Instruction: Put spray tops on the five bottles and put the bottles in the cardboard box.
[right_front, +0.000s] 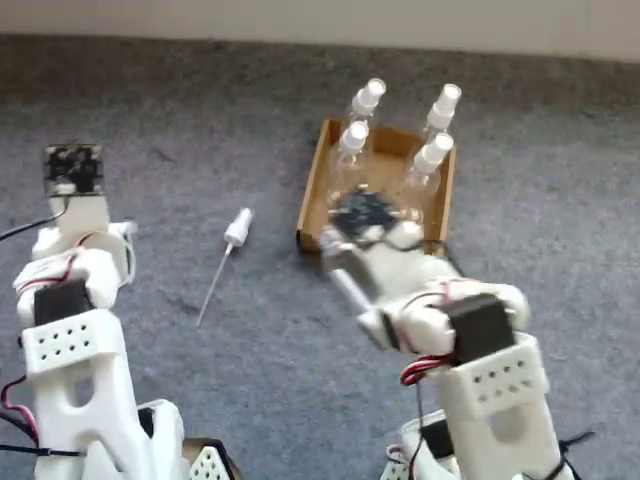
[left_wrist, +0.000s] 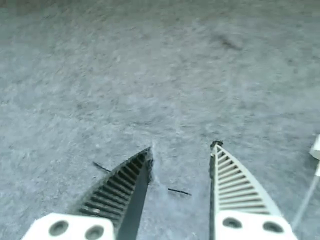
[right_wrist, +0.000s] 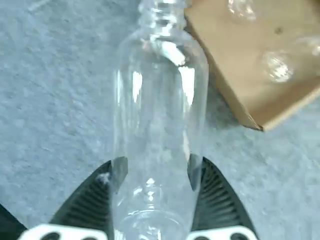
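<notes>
Grey, carpet-like tabletop (right_front: 200, 120) under both arms.

- Far left: the left gripper (left_wrist: 181, 147) is seen part open over bare tabletop, nothing between its fingers.
- Just right of it: one loose spray top (right_front: 237, 228) lies flat on the tabletop, its thin dip tube trailing back toward the arms. It is well apart from the box.
- Centre: a clear bottle (right_wrist: 160, 100) is pinched near its base by the right gripper (right_wrist: 155, 167), with the open neck pointing away and no top fitted. It is held just beside the near corner of the box. It is lifted clear of the tabletop.
- Right: the cardboard box (right_front: 312, 190) holds four capped bottles (right_front: 432, 160), standing upright in two pairs, each with a white spray top.

Step judged in hand: the fifth bottle is gripped and awaits its top. Four of the five look done.

Next move, as judged: the loose top would need to be picked up by the left gripper. The dip tube would then be fed into the open neck, the top seated, and the bottle set into the box's near end.
</notes>
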